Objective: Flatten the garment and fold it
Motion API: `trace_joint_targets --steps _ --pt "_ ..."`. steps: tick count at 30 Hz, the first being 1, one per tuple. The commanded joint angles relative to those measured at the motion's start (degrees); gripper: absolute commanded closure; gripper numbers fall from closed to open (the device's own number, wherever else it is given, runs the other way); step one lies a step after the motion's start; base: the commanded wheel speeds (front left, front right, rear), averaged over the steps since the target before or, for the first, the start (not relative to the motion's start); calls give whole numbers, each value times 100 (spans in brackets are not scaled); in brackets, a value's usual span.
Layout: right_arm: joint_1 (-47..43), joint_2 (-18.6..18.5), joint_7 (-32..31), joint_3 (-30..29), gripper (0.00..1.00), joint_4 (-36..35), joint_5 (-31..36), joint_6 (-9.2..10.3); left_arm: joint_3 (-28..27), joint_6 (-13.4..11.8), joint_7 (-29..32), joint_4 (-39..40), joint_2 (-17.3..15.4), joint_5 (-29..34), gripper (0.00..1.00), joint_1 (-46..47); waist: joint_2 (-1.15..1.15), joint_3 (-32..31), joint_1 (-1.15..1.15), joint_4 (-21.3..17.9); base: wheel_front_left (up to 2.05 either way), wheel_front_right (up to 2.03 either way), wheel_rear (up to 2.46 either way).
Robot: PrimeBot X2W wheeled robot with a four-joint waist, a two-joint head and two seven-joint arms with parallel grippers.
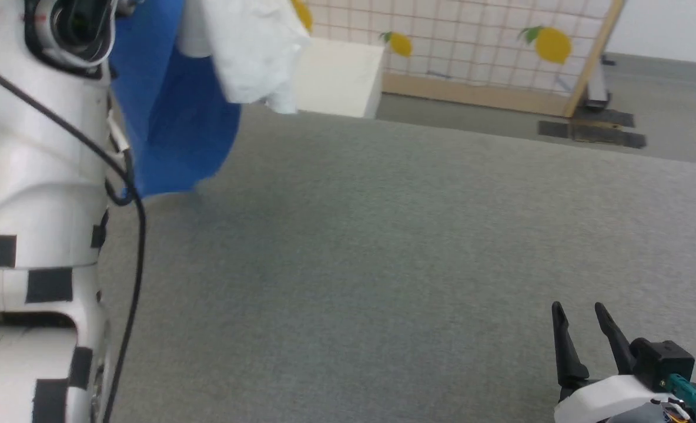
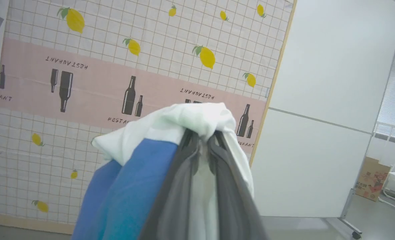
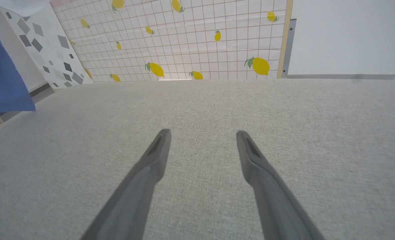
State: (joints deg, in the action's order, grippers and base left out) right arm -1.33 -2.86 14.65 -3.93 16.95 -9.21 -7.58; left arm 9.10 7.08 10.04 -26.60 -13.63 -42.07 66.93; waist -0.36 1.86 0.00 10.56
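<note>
The garment [image 1: 183, 100], white with a bright blue sleeve, hangs in the air at the upper left of the head view, clear of the grey table [image 1: 354, 247]. In the left wrist view my left gripper [image 2: 202, 138] is shut on a bunched white fold of the garment [image 2: 197, 120], and the blue sleeve [image 2: 130, 193] drapes down to the left of the fingers. My right gripper [image 1: 580, 314] stands open low at the table's near right corner, nothing between its fingers [image 3: 157, 156]. A blue edge of the garment [image 3: 0, 80] shows at the far left of the right wrist view.
My white left forearm [image 1: 36, 194] with a black cable fills the left side of the head view. Behind the table stand a white box [image 1: 339, 76] and a lemon-print screen [image 1: 471, 53] in a wooden frame. A white partition wall [image 2: 327, 110] is to the right.
</note>
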Motion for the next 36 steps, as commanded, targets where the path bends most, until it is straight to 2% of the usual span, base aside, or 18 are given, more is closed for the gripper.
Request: trace_joint_targets --steps 1,9,17,28,32,36 --pt "-50 -1 32 -2 0 0 -51 9 38 40 25 61 139 -151 100 142 36 -307 0 -439 0 0 0" --pt "-186 -1 34 -96 0 -57 7 9 605 40 205 376 626 -701 100 135 36 -326 0 -942 0 0 0" --pt "-310 -1 34 -214 0 -94 92 9 1538 40 12 348 948 -1050 100 -1005 36 -213 0 -1168 0 0 0" --pt "-235 -1 34 -186 0 -141 105 9 3426 40 -10 -805 942 -575 100 -2931 36 18 0 -1362 0 0 0" --pt "-232 -1 34 -202 0 -126 79 9 3996 40 421 -1300 917 -485 100 -3372 36 48 0 -1351 0 0 0" --pt "-228 -1 35 -226 0 -89 40 9 4339 40 1082 -1683 857 -510 100 -3570 36 18 0 -1285 0 0 0"
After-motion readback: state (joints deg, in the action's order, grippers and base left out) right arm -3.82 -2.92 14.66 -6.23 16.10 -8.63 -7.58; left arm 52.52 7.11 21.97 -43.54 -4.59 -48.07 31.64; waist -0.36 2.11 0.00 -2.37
